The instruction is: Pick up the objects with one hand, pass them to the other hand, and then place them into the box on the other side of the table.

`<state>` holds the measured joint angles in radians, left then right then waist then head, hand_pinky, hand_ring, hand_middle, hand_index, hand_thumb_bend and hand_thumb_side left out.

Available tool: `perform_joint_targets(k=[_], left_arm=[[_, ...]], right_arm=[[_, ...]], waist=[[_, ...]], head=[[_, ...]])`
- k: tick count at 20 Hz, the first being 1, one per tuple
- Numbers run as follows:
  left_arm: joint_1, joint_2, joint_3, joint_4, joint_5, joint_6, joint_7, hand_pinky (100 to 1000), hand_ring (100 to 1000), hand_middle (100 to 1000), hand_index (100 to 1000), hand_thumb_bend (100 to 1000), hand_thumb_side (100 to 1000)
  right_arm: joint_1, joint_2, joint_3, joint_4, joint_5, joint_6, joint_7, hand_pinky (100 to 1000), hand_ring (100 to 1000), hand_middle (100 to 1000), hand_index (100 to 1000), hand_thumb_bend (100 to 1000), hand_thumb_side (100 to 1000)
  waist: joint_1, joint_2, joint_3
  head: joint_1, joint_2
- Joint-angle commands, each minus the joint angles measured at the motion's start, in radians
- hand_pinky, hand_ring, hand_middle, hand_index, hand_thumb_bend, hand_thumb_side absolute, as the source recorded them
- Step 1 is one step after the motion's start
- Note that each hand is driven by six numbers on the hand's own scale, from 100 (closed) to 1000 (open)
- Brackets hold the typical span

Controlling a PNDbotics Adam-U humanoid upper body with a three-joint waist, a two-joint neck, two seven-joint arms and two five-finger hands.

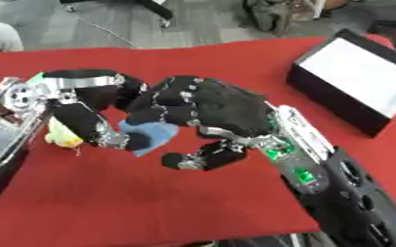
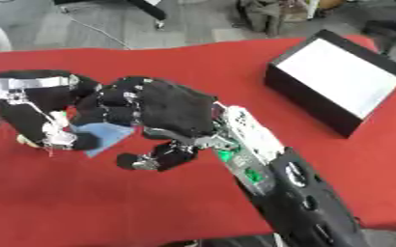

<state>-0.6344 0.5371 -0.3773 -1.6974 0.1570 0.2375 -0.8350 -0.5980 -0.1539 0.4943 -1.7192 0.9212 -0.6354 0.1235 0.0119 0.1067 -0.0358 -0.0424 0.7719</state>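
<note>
A light blue object (image 1: 150,135) sits left of centre in the frame, just above the red table cover (image 1: 150,202), held in my left hand. It looks flat and soft-edged, with a pointed lower corner; I cannot tell what it is. My right hand (image 1: 222,108), coming in from the lower right, lies over it from above with fingers reaching over its upper edge, and my thumb (image 1: 193,159) juts out below and to the right, apart from the blue piece. My left hand (image 1: 87,108), entering from the left edge, curls around the blue object's left side, fingers bent and a fingertip touching its lower left edge. Only my left hand is closed on the item, knuckles of the two hands nearly meeting above it. Behind my left fingers, at the left of the frame, a small pale yellow thing (image 1: 63,136) shows partly; shape unclear, and I cannot tell whether it rests on the cloth or against my hand. In the upper right of the frame stands a black box (image 2: 341,79) with a white inner face, tilted askew, well apart from both hands. Grey floor (image 1: 193,21) runs along the top edge beyond the table.
</note>
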Motion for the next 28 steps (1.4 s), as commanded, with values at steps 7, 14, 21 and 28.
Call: perform_joint_targets(k=[7, 14, 21, 28], left_arm=[[-0.011, 0.014, 0.006, -0.002, -0.009, 0.0, -0.003, 606, 508, 523, 745, 405, 252], [-0.012, 0.012, 0.004, -0.003, -0.011, 0.001, -0.005, 627, 509, 525, 747, 408, 257], [-0.012, 0.011, 0.001, -0.009, -0.013, 0.007, -0.011, 647, 512, 528, 751, 407, 260], [-0.01, 0.011, 0.0, -0.015, -0.009, 0.005, -0.027, 668, 549, 566, 796, 467, 347]], right_arm=[[-0.009, 0.019, -0.002, 0.034, 0.097, 0.03, -0.044, 772, 799, 796, 902, 345, 144], [-0.01, 0.026, 0.0, 0.042, 0.132, 0.041, -0.044, 752, 759, 732, 856, 324, 132], [-0.009, 0.032, 0.0, 0.048, 0.197, 0.085, -0.096, 733, 717, 607, 750, 253, 100], [-0.01, 0.034, 0.003, 0.068, 0.217, 0.094, -0.182, 711, 657, 483, 636, 100, 100]], waist=[[0.002, -0.011, 0.001], [0.003, -0.012, 0.001], [0.004, -0.012, 0.002], [0.003, -0.012, 0.005]], head=[[-0.007, -0.002], [-0.006, -0.002], [-0.008, -0.002], [-0.012, -0.002]])
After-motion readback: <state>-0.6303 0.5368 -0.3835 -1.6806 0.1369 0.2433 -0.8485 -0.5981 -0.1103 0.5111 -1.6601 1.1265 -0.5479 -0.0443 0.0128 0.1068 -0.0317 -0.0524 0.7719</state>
